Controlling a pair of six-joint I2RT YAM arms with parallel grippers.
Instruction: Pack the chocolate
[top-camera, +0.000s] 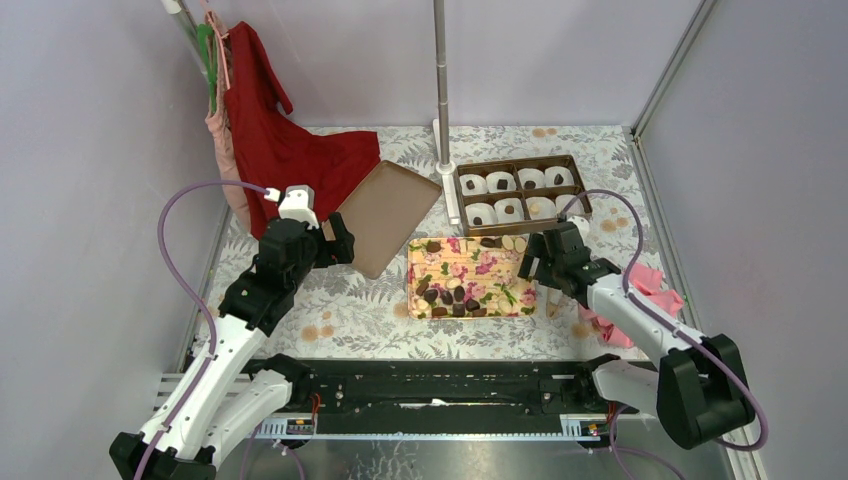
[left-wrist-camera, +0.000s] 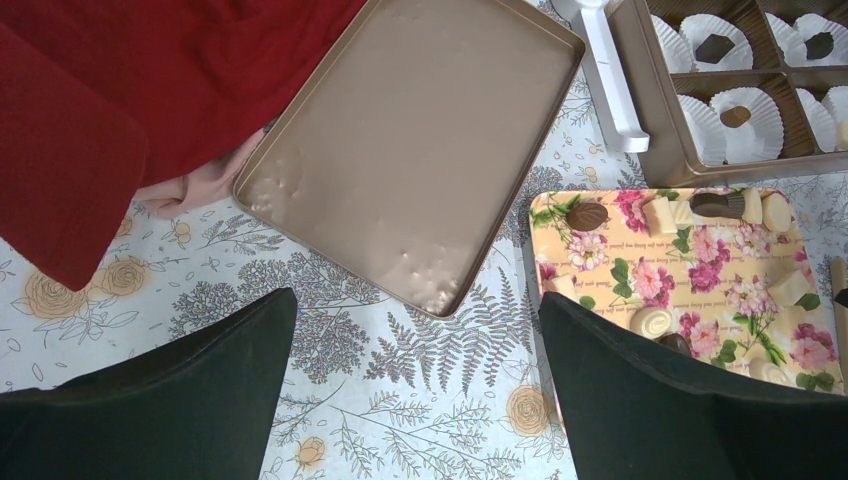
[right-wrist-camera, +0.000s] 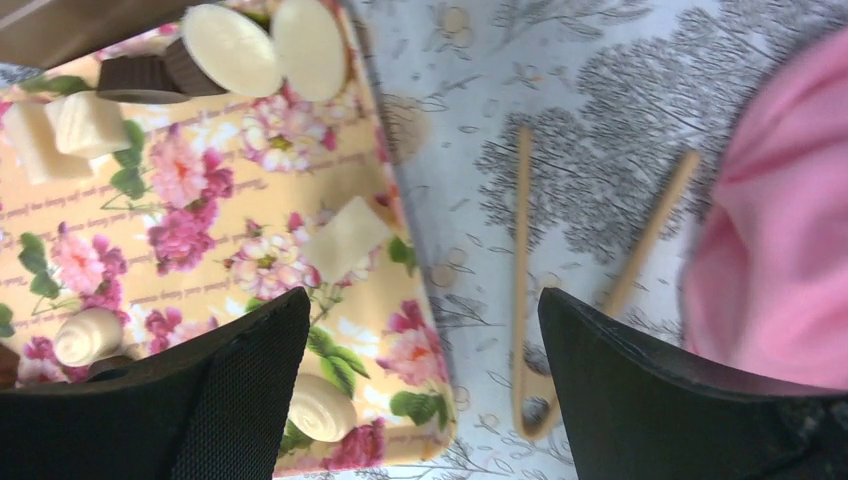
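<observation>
Our left gripper (left-wrist-camera: 415, 390) stands spread wide, grasping nothing, its two matte black fingers (left-wrist-camera: 190, 390) hanging apart over the fern-printed surface (left-wrist-camera: 330, 270) just beside the shallow golden-brown lid (left-wrist-camera: 420, 150), whose metal floor looks faintly dimpled. Our right gripper (right-wrist-camera: 425, 390) is likewise released and empty, its rough-textured black fingers (right-wrist-camera: 230, 400) straddling the edge of the floral tray (right-wrist-camera: 190, 230), one over the tray and the other over the surface near the slim wooden tongs (right-wrist-camera: 522, 250). The chocolate (left-wrist-camera: 587, 215) lies mostly loose on that glossy yellow tray: small dark brown pieces, oval and squarish, clustered toward its near edge in the overhead view, with a few at the far edge. Pale cream pieces (right-wrist-camera: 230, 50), round and blocky, sit among them. Behind the tray, touching it or nearly so, the brown divided box (top-camera: 515, 163) holds white crinkled paper cups (left-wrist-camera: 745, 118), several with a dark piece inside. A soft pink cloth (right-wrist-camera: 790, 230) lies beside the tongs, and a red cloth (left-wrist-camera: 150, 70) lies along the lid's left edge.
</observation>
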